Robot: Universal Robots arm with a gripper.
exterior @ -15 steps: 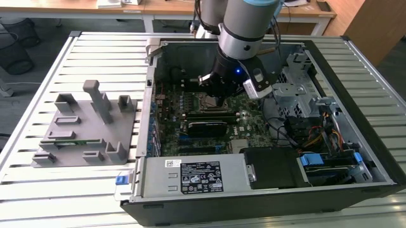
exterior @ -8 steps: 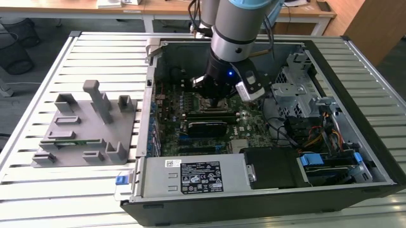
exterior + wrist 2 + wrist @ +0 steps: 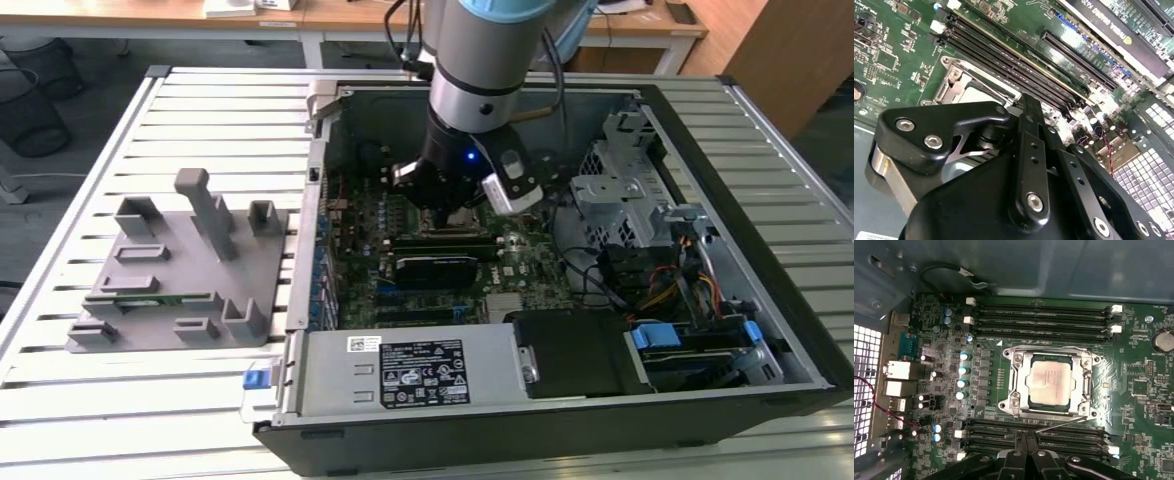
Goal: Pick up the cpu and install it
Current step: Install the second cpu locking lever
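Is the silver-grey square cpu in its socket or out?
In. In the first wrist view the silver-grey square cpu lies flat inside the metal socket frame on the green motherboard.

We see a silver arm [image 3: 470,95] with pale-blue joint cap, blue light, and black claw [image 3: 1024,452] linkages studded with silver screws.
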